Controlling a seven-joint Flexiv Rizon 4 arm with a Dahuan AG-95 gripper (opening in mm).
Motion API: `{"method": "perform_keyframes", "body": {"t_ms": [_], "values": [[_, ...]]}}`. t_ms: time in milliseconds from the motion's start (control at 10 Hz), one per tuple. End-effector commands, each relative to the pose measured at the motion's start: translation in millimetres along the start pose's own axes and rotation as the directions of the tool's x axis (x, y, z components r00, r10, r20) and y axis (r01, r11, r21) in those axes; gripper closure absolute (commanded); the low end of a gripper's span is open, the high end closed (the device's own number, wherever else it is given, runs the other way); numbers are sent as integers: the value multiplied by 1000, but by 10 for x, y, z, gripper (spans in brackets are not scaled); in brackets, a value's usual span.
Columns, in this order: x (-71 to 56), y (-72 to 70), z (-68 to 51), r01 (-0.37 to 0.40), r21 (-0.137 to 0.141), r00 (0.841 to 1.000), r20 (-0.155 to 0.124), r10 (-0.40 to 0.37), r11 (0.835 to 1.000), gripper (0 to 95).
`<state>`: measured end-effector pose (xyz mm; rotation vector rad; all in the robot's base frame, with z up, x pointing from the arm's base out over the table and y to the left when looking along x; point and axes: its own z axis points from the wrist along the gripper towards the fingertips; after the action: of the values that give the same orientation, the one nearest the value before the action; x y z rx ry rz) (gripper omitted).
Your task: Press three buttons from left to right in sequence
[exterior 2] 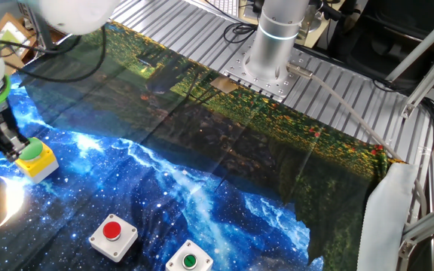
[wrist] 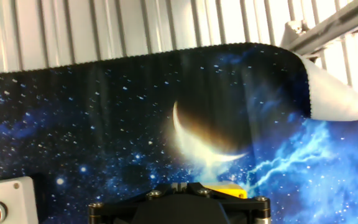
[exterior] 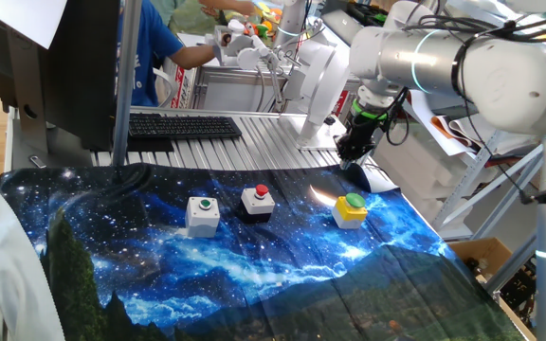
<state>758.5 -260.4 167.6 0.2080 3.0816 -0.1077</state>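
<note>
Three button boxes in a row across starry cloth [exterior: 159, 265], caps facing straight up. Far left: grey-white box with green cap [exterior: 203, 214]. Middle: black-and-white box with red cap [exterior: 258, 202], just right of it. Far right: yellow box with green cap [exterior: 351, 209], squat, no clear long axis, set slightly askew to cloth edge. Gripper [exterior 2: 7, 144] pointed straight down above yellow box, fingers pressed together, nothing pinched — judged so as to form one blunt tip for pushing. Contact with cap not determinable. Judged last press in order. Black keyboard [exterior: 183, 126] well behind, on bare slats.
</note>
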Motion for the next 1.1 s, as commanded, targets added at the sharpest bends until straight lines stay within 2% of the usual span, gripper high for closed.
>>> {"method": "perform_keyframes", "body": {"t_ms": [100, 500, 800, 900, 1100], "values": [[19, 3, -4, -2, -3, 1000, 7, 2, 1000, 950], [19, 4, -7, 3, -32, 1000, 0, -3, 999, 950], [19, 0, -16, 2, -66, 1000, -2, -2, 998, 950], [19, -2, -18, 6, -71, 1000, -3, -6, 997, 950], [21, -13, -27, 25, -60, 1000, 1, -25, 998, 950]]}}
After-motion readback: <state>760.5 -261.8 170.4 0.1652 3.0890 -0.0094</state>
